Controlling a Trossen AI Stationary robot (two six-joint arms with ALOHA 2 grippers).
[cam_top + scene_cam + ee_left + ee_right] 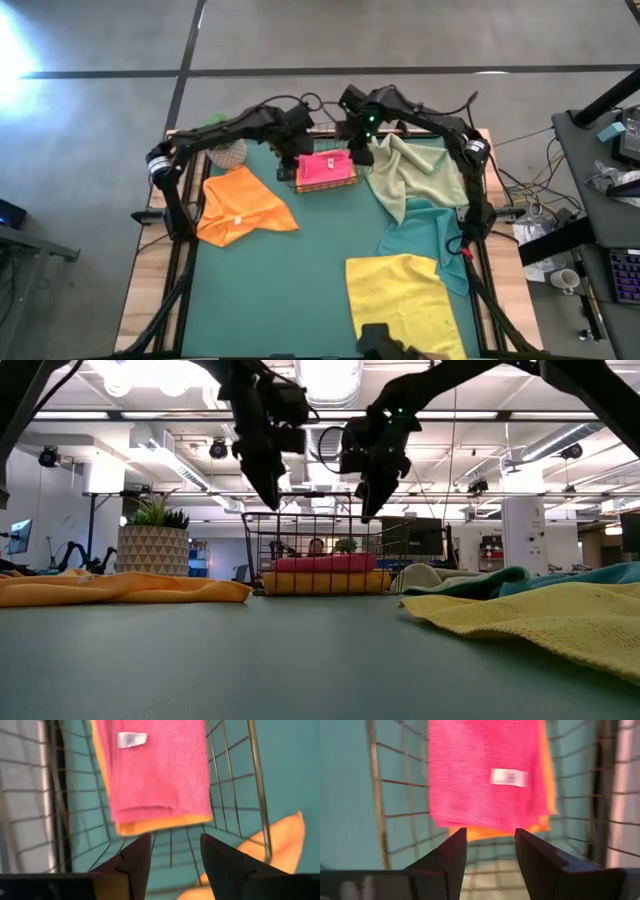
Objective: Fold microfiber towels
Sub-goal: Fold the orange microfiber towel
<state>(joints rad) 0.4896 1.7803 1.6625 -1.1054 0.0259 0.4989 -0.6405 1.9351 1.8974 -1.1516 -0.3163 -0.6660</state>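
Note:
A folded pink towel (323,166) lies on a folded orange towel (160,823) inside a wire basket (345,184) at the table's far middle. My left gripper (172,852) hangs open above the basket's left end, empty. My right gripper (490,847) hangs open above its right end, empty. A loose orange towel (240,205) lies left of the basket. A pale sage green towel (420,170) lies right of it, a teal towel (430,240) nearer, a yellow towel (405,300) at the near right.
The basket's wire walls (300,545) rise around the folded stack. A potted plant (152,545) stands at the table's far left. Bare green mat (300,290) lies at the near middle. A dark object (385,342) sits at the near edge by the yellow towel.

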